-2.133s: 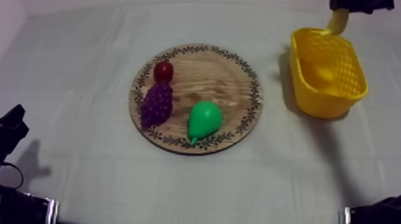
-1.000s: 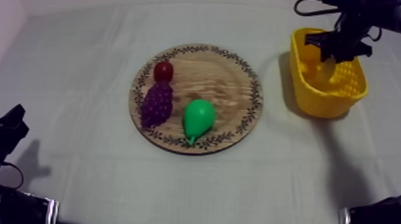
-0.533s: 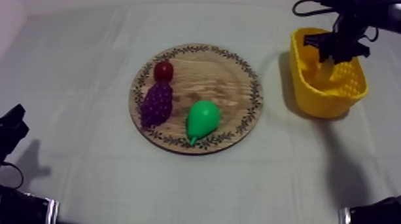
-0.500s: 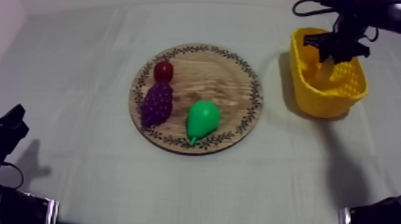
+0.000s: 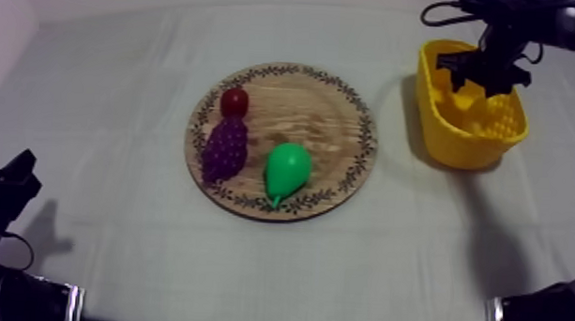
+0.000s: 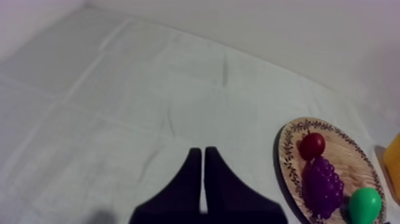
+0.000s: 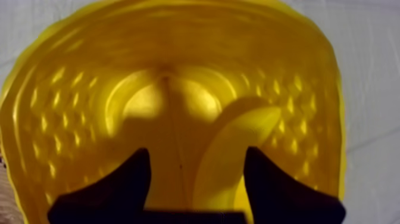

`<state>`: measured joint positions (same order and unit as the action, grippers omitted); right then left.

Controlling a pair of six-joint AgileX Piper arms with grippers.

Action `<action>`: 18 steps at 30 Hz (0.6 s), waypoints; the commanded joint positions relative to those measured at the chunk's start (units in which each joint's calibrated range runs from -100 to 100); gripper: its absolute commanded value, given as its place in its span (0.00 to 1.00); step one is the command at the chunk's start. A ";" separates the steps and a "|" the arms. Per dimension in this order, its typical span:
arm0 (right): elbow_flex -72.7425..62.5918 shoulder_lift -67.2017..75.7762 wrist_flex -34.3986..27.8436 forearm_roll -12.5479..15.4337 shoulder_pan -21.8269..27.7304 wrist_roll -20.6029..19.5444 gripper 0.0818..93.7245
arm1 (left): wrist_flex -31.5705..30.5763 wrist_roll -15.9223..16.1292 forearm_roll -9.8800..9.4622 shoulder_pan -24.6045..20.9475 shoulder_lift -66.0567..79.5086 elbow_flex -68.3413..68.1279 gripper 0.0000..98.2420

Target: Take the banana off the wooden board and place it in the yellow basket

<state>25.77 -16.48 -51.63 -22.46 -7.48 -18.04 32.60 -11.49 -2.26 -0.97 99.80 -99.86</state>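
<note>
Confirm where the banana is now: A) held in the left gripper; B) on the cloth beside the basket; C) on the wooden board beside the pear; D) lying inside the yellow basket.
D: the right wrist view shows the banana lying inside the yellow basket under the right gripper, whose fingers stand apart; the wooden board holds just the pear, grapes and small red fruit.

The banana point(image 7: 238, 149), pale yellow and curved, lies inside the yellow basket point(image 5: 466, 148), slanting up from the floor against one perforated side wall. The basket is a deep oblong tub and stands upright at the far right of the worktop. The round wooden board point(image 5: 313, 103), with a leafy patterned rim, lies flat mid-worktop, well apart from the basket.
</note>
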 commanded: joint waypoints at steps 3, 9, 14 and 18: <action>-0.11 -0.04 -0.06 -0.15 0.23 0.22 0.51 | -0.02 -0.01 -0.01 -0.01 0.03 -0.03 0.00; -1.68 -0.07 -0.05 0.92 1.39 1.88 0.41 | -0.02 -0.01 -0.01 -0.01 0.03 -0.03 0.00; -1.54 -0.13 -0.04 -0.04 1.23 1.24 0.41 | -0.02 -0.01 -0.01 -0.01 0.03 -0.03 0.00; -0.13 -0.15 0.35 -1.21 0.64 -0.10 0.47 | -0.02 -0.01 -0.01 -0.01 0.03 -0.03 0.00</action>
<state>25.36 -16.63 -51.48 -23.44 -6.80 -17.70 32.60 -11.49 -2.26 -0.97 99.80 -99.86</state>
